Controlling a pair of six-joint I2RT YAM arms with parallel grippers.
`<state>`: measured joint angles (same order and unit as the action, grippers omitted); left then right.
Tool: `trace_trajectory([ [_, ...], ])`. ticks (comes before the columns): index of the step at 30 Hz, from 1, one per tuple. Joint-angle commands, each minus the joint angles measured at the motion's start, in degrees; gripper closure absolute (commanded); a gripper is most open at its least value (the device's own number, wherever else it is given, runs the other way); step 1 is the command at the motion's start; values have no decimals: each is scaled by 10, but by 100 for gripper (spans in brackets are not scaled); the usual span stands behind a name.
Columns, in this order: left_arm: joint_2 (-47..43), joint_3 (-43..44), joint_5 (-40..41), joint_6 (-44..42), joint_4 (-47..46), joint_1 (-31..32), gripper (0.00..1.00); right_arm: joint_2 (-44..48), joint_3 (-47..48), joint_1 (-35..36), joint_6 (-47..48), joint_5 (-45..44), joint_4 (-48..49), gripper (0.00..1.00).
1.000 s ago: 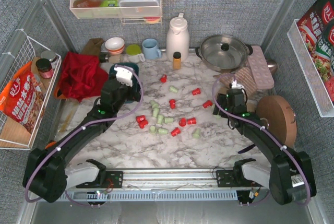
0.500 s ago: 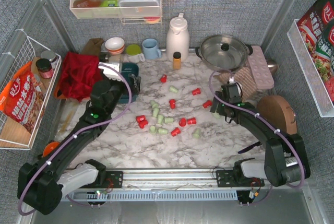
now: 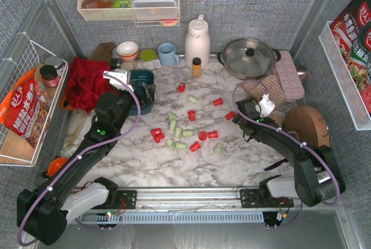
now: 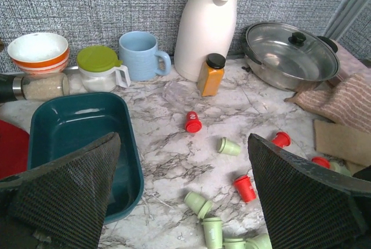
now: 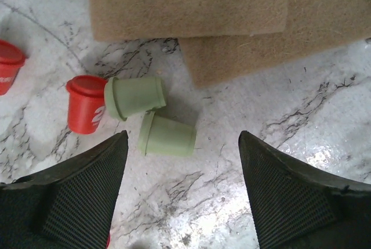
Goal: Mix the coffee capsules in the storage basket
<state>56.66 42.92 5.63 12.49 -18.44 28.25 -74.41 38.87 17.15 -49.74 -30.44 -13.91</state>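
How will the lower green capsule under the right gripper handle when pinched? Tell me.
The green capsule lies on its side on the smooth marble tabletop, so a nudge would probably roll it in a curve, given its taper. It looks small and thin-walled, so it is likely light and easily dented. Its close neighbour, a second green capsule, may get shoved too.

Red and mint-green coffee capsules [image 4: 192, 122]; dark teal storage basket [image 4: 75, 124]; grey-veined white table [image 4: 174, 159].

storage basket [image 3: 142, 77] half behind left arm [image 3: 107, 122], red capsule [image 5: 8, 69] cropped
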Motion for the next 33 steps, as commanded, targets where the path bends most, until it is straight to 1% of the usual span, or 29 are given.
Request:
trace_trajectory([
  [1, -6, -1, -10, 9, -24, -1, 1, -29, 10, 3, -46, -17, 9, 20],
  [9, -11, -4, -10, 10, -26, -2, 1, -88, 16, 9, -67, 2, 34, 23],
  [15, -11, -5, -12, 12, -27, -2, 1, -101, 12, 16, -74, 3, 37, 25],
  [19, -10, -5, -12, 12, -27, -2, 1, -106, 9, 16, -74, 3, 40, 28],
  [30, -5, -6, -12, 15, -28, -2, 1, -93, -2, 16, -52, -3, 49, 46],
  [33, -5, -6, -12, 14, -28, -2, 1, -77, -1, 16, -28, 1, 45, 55],
])
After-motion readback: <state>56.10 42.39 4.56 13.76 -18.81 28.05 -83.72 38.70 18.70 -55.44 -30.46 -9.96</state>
